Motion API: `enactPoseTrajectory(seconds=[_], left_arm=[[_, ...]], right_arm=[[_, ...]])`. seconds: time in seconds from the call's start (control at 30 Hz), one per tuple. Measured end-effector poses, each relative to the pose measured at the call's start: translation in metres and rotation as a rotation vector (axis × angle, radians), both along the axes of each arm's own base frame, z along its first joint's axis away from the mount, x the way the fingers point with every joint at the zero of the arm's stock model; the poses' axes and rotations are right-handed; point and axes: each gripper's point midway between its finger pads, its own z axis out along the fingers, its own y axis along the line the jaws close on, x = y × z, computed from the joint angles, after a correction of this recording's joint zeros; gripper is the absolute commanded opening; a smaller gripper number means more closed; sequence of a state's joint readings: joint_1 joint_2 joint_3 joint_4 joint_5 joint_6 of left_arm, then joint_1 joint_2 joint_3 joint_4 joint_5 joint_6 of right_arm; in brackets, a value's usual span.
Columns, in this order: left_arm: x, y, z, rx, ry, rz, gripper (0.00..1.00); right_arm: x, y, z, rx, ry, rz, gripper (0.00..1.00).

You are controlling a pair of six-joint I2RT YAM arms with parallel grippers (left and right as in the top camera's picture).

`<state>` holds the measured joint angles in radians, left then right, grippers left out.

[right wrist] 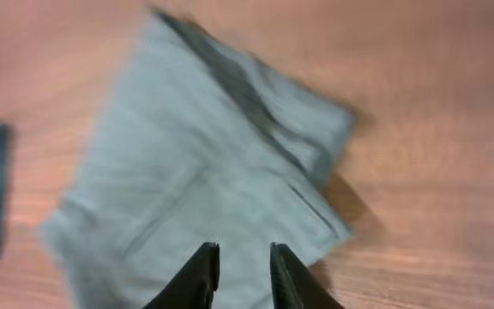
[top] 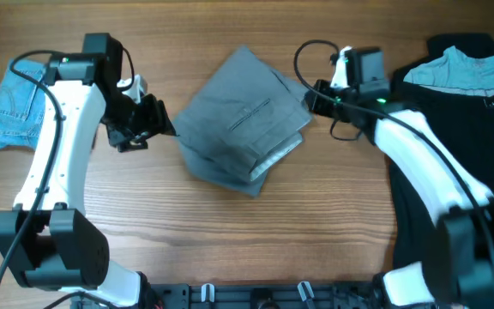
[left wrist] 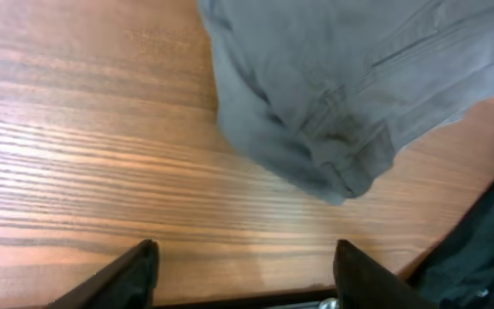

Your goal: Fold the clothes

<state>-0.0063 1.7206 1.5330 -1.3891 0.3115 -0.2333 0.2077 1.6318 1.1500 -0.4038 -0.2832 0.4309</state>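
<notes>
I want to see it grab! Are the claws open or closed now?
Left claw: wide open, empty.
Right claw: barely open, empty.

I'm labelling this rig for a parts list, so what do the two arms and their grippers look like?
The left arm and right arm have white links, black joints and black cables. The left gripper and right gripper have black, tapered fingers.

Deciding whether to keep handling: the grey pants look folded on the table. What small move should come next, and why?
Probably lift the right gripper up and away from the grey pants. They lie as a compact folded bundle, the right jaws stand narrowly apart with no cloth between them, and the left gripper is open over bare table beside them.
</notes>
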Motion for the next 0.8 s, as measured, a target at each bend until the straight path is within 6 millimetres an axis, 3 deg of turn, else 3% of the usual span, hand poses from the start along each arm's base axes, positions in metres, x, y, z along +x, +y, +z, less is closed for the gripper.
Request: enactPoseTrajectory(seconds=[0.03,0.07,0.1,0.13,0.2,0.3,0.4,0.43,0.53,0.6,0.8], left_arm=[[0.0,-0.003,-0.01,-0.005,0.0,0.0,0.83],[-0.004,-0.015,-0.033,-0.033,0.017,0.0,0.88],[-0.005,-0.02,-0.041,-0.047,0.025,0.003,0.92],[0.008,-0.03,-0.054,-0.082,-0.043,0.017,0.95],[0.014,-0.047,-0.076,-0.137,-0.072,0.06,1.0],[-0.004,-0.065,-0.105,-0.187,-0.004,0.145,1.0],[-0.01,-0.066,-0.111,-0.197,0.03,0.183,1.0],[-0.013,-0.066,-0.114,-0.196,0.043,0.196,1.0],[0.002,-0.068,-0.121,-0.221,-0.038,0.206,1.0],[0.001,-0.069,-0.132,-0.234,-0.043,0.235,1.0],[0.023,-0.089,-0.128,-0.361,-0.162,0.268,1.0]], right_arm=[[-0.002,0.002,0.02,0.0,-0.058,0.035,0.15],[-0.005,0.006,0.034,0.004,-0.104,0.078,0.15],[-0.006,0.009,0.035,0.005,-0.112,0.101,0.15],[-0.005,0.012,0.034,0.002,-0.118,0.119,0.14],[-0.005,0.024,0.026,0.003,-0.118,0.168,0.15],[-0.001,0.047,-0.017,0.005,-0.054,0.234,0.1],[-0.002,0.059,-0.07,0.033,0.068,0.232,0.07],[-0.006,0.062,-0.102,0.057,0.156,0.203,0.08],[-0.007,0.065,-0.118,0.099,0.208,0.175,0.09],[-0.007,0.067,-0.118,0.122,0.223,0.16,0.11],[-0.007,0.068,-0.118,0.134,0.234,0.145,0.11]])
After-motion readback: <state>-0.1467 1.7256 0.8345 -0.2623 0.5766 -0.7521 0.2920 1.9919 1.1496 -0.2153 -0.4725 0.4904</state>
